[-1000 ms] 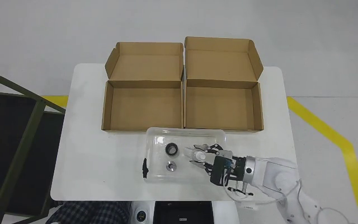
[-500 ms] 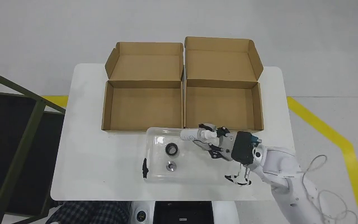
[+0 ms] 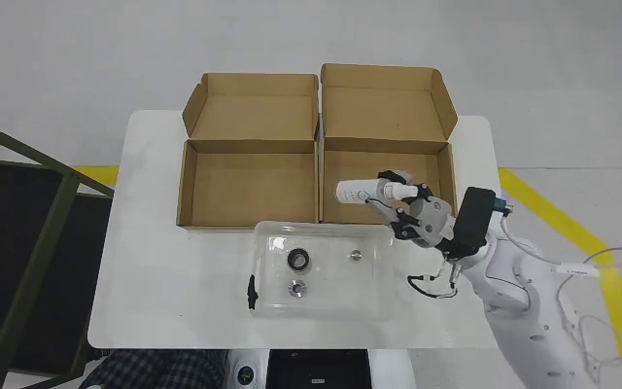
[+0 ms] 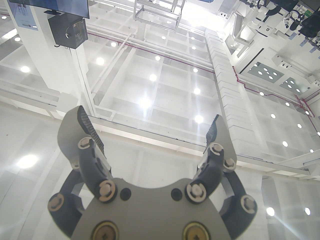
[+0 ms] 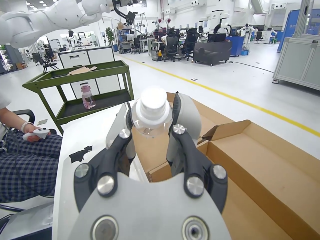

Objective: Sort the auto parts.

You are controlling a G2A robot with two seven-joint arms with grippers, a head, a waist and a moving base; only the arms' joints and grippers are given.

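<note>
My right gripper is shut on a small clear bottle with a white cap, held lying sideways over the right cardboard box near its front wall. In the right wrist view the bottle sits between the two fingers, cap pointing toward the camera. A clear plastic tray in front of the boxes holds a black bearing ring, a silver round part and a small metal piece. My left gripper points up at the ceiling, open and holding nothing.
Two open cardboard boxes stand side by side at the back, the left box bare inside. A small black part lies on the white table against the tray's left side. A green cart stands beyond the table.
The right gripper lifted the bottle out of the tray and carried it back and to the right, over the right box. A small metal piece now shows in the tray.
</note>
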